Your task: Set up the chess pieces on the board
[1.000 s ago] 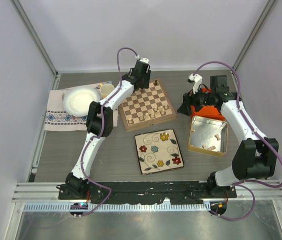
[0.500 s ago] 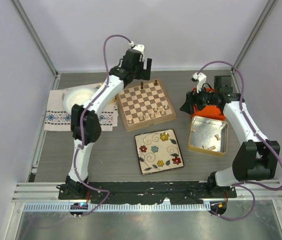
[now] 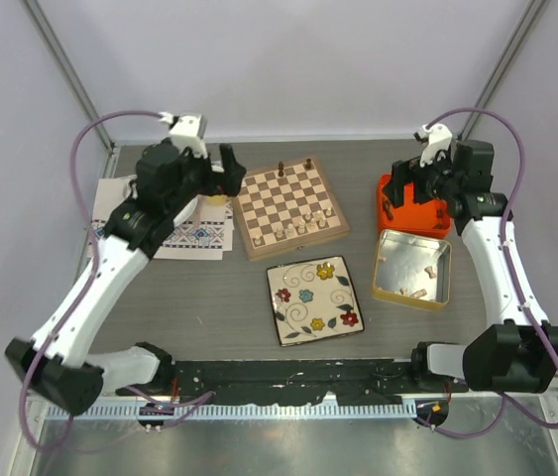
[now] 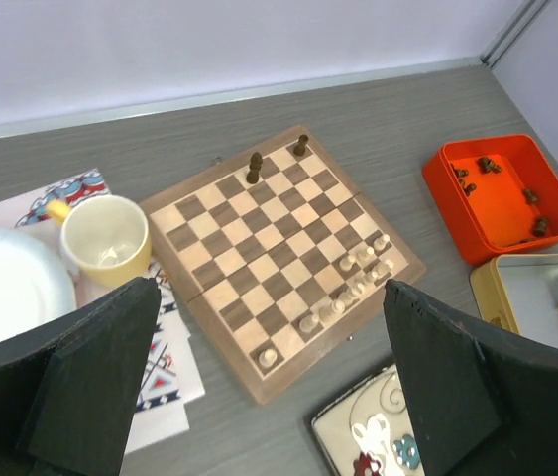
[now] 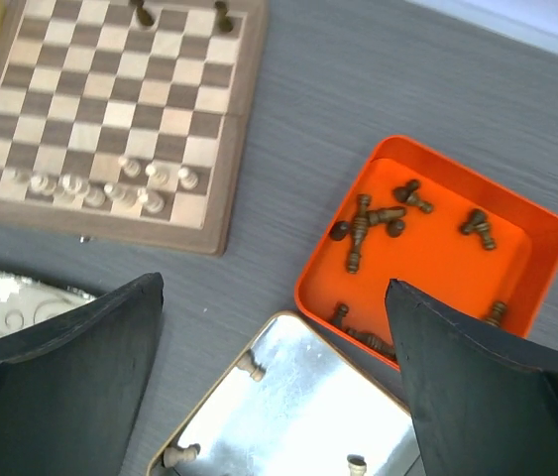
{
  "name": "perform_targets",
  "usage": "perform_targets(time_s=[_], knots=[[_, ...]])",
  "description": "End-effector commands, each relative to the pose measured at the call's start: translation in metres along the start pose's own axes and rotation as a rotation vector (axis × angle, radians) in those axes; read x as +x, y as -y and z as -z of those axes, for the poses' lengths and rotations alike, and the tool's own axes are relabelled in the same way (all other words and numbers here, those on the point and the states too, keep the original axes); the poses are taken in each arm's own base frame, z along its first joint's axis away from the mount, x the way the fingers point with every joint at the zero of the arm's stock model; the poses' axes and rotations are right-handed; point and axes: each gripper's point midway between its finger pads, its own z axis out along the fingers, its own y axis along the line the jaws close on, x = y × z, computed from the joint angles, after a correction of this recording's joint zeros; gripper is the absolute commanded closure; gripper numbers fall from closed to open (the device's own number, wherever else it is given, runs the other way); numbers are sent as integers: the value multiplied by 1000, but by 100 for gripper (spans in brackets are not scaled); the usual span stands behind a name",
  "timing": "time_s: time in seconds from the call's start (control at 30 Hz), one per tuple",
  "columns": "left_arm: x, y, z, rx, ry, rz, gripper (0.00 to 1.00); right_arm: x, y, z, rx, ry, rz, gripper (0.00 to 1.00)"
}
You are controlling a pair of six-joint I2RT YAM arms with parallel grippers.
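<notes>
Right wrist: right pincer (image 5: 271,288) wide, empty, above orange tray (image 5: 516,248); drop straight onto one isolated dark chess piece (image 5: 479,226) just ahead. Left pincer (image 4: 271,288) wide, empty.

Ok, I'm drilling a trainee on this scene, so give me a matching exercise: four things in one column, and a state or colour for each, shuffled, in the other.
Things:
1. orange tray
2. metal tin
3. board
4. mug

States:
A. yellow outside, cream inside
B. holds loose pale pieces
C. holds loose dark pieces
D. has both kinds standing on it

Pairs: 1-C, 2-B, 3-D, 4-A.
</notes>
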Motion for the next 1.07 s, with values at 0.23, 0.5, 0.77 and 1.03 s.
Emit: perform_targets(time_s=[0.23,0.5,0.77,1.03], knots=[[10,-32,158,-85,223,37,0,-77,26,62,297,272,-256,0],[32,-46,199,-137,239,67,0,-82,27,82,354,325,-301,0],[43,-48,211,-143,222,69,0,-78,24,85,354,332,-331,0],[46,-47,214,-136,218,74,0,-74,23,84,352,329,-338,0]])
